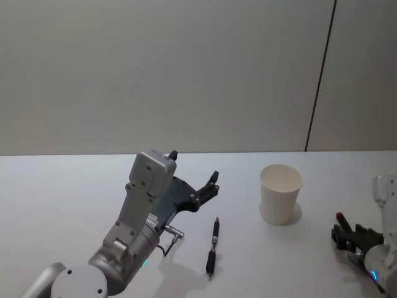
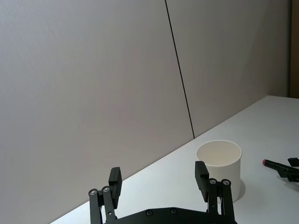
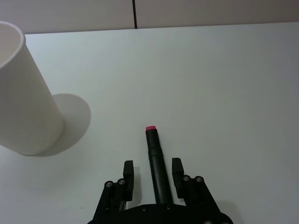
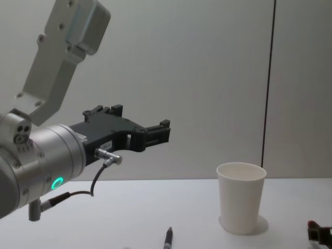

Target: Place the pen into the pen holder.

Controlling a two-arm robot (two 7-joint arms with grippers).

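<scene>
Your left gripper [image 1: 194, 166] hangs above the left half of the tabletop [image 1: 68, 186]. Its black, blocky fingers [image 2: 114, 183] are spread wide with nothing between them. Just right of it you have the middle pen [image 1: 213, 245] lying flat toward the near edge. It is a slim dark barrel, thicker at the near end, with a reddish tip pointing to the far edge.

Farther right and farther back, your cup [image 1: 281, 194] stands upright, well apart from that pen. It is plain matte white paper, tapered toward the base, with a rolled rim.

At the near right corner sits your right gripper [image 3: 152, 169], low to the smooth white surface. A right pen [image 3: 155, 158], black and round with a pink-red end, runs between its fingers. They stand apart, a gap showing on each side of the barrel. You cannot tell whether this pen touches the tabletop.
</scene>
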